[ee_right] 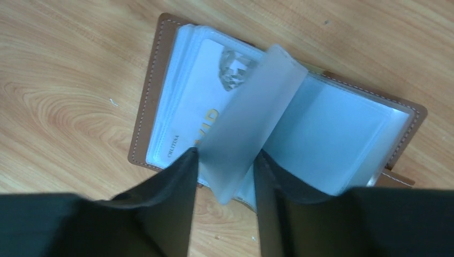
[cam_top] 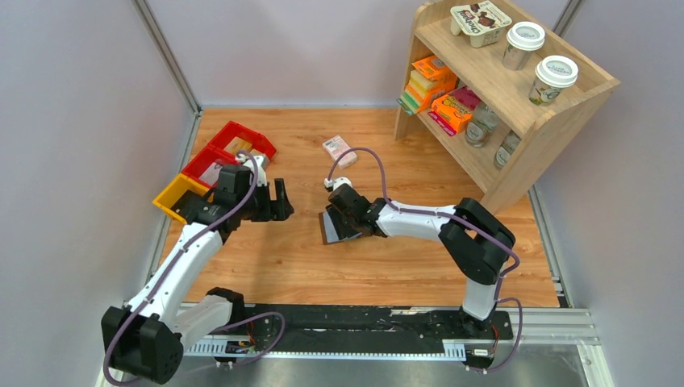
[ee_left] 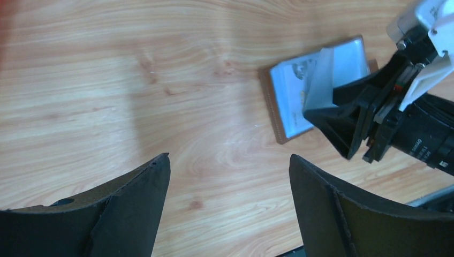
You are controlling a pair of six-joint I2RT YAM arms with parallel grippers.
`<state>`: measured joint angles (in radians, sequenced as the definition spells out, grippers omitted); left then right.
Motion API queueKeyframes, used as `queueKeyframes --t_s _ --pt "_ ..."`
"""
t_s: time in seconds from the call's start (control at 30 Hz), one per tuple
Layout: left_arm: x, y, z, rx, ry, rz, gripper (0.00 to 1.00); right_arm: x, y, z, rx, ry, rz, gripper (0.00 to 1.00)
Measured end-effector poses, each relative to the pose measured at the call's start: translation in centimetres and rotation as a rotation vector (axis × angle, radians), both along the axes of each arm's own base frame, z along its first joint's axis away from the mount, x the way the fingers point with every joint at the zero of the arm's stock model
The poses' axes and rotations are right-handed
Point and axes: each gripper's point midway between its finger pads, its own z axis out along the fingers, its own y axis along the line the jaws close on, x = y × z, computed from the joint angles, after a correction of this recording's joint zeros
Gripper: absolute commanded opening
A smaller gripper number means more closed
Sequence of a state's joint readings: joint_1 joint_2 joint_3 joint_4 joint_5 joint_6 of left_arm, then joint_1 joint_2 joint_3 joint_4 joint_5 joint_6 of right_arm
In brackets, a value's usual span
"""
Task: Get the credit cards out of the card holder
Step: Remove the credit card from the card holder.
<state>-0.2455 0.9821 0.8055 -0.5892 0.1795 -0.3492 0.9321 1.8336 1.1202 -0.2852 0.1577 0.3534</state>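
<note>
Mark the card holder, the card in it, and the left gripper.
card holder [ee_right: 149, 107], right wrist view, brown leather left edge
credit card [ee_right: 195, 96], right wrist view, pale face
left gripper [ee_left: 229, 160], left wrist view, midway between fingertips

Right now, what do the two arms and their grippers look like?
The left arm and right arm have white links and bulky black joints. A lilac cable loops along each. The left gripper and right gripper have two black, wedge-shaped fingers. Small white lettering marks the right arm's black housing.
</note>
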Motion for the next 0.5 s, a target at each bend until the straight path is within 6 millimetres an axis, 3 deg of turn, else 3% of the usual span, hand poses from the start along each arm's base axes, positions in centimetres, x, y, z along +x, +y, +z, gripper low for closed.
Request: queueKeyframes --t_s 0.2,0.33,0.5 --pt "0.2 -3.6 -1.5 -0.058 0.048 -0.069 0.78 0.6 -0.5 0.0 0.063 -0.011 0.025 0.28" --pt "0.5 -5.9 -2.7 -0.087 0.081 -0.109 0.61 0.6 -0.7 -0.1 0.152 0.013 0.046 0.24" --pt "0.9 -9.1 -4.4 -0.124 0.119 -0.164 0.49 0.9 -1.0 -0.3 0.275 0.055 0.064 0.22"
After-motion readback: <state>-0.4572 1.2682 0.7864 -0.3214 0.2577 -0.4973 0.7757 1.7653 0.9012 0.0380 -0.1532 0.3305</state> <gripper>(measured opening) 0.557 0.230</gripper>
